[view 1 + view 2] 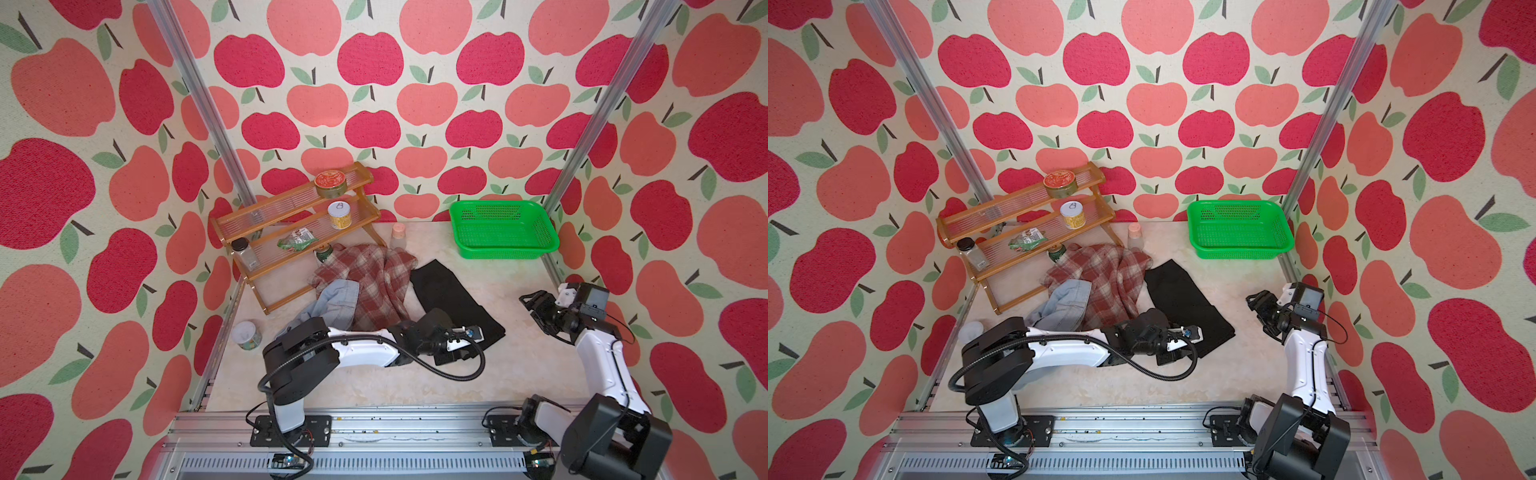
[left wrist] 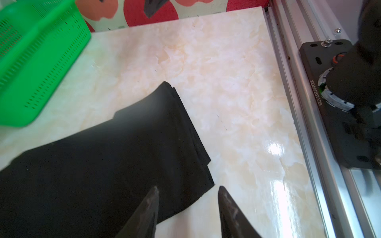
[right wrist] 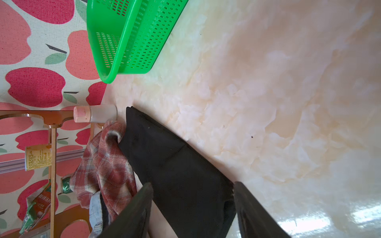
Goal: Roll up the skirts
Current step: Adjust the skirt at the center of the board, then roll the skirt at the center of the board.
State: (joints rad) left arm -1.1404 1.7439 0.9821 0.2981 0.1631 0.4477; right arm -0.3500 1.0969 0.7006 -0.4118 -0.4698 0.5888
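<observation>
Left gripper point(image 2: 188, 191): jaws spread, empty, over near corner of black skirt point(image 2: 103, 164), flat on table point(image 2: 226, 82) beside plaid skirt point(image 1: 370, 278) and denim skirt point(image 1: 336, 303). Right gripper point(image 3: 193, 183): spread, empty. Advice: pinch edge squarely, roll tight, even.

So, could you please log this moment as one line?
left gripper: open at corner of plain black cloth skirt | right gripper: open, empty | rolled: none

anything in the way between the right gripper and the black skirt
Nothing visible. Only bare table lies between the right gripper and the black skirt. The left gripper sits open at the skirt's near corner, and the plaid skirt touches its opposite edge, both off that path.
</observation>
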